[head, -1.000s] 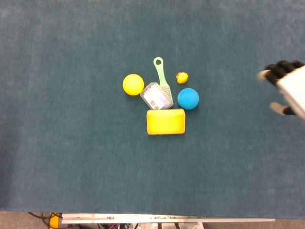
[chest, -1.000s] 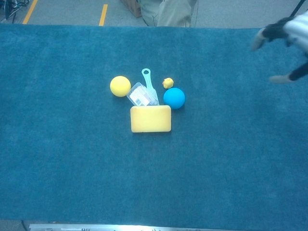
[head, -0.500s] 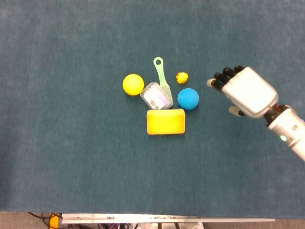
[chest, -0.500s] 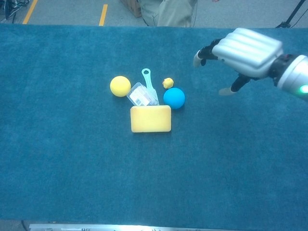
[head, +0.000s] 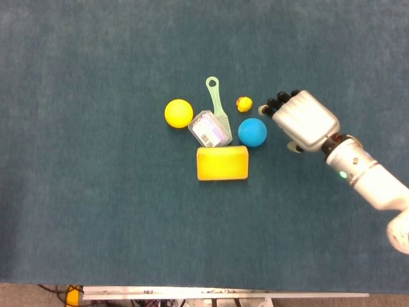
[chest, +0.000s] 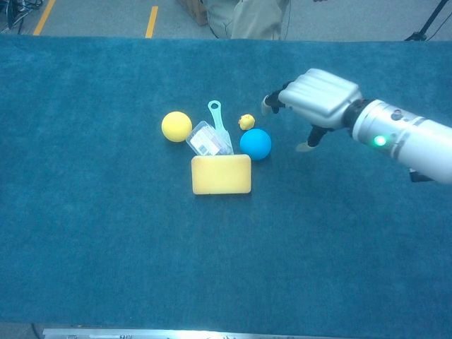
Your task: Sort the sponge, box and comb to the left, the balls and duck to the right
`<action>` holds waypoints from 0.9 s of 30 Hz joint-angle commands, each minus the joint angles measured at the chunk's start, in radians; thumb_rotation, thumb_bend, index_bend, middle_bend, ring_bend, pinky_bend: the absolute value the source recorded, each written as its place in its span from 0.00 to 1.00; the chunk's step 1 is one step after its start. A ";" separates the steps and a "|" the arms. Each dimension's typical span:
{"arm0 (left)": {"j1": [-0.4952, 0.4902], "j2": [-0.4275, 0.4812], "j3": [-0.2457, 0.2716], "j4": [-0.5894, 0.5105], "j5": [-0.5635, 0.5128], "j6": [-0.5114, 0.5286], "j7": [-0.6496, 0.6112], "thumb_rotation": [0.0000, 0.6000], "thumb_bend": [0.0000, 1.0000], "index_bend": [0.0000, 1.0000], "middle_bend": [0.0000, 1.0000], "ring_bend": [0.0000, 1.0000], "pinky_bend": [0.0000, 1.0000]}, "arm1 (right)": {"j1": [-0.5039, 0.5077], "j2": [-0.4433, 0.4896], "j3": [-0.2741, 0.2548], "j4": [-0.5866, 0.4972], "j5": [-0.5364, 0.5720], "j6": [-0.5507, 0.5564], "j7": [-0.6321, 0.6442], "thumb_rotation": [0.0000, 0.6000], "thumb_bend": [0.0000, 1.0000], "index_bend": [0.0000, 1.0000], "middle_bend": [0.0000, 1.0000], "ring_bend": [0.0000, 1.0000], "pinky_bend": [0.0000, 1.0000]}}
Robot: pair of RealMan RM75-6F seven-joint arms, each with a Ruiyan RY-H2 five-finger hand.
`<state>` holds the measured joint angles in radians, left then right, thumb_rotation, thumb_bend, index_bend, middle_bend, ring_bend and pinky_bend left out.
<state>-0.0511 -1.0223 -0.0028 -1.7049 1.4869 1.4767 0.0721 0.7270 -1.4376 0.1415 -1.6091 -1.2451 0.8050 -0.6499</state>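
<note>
The objects sit bunched mid-table: a yellow sponge in front, a clear box lying over a pale green comb, a yellow ball to the left, a blue ball to the right, and a small yellow duck behind the blue ball. My right hand hovers just right of the blue ball and duck, fingers apart, holding nothing. My left hand is out of sight.
Teal cloth covers the whole table. The table's front edge runs along the bottom of the head view. A person's legs stand beyond the far edge.
My right hand has swept in from the far right edge toward the cluster, ending close beside the blue ball and duck. The objects have not moved.
</note>
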 commanded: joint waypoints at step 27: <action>-0.004 0.006 0.015 0.033 0.038 -0.012 -0.074 1.00 0.43 0.36 0.37 0.32 0.25 | 0.131 -0.195 -0.051 0.158 0.164 0.013 -0.103 1.00 0.00 0.39 0.36 0.32 0.49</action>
<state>-0.0560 -1.0170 0.0114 -1.6725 1.5242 1.4641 -0.0007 0.8569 -1.6291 0.0926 -1.4549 -1.0847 0.8146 -0.7496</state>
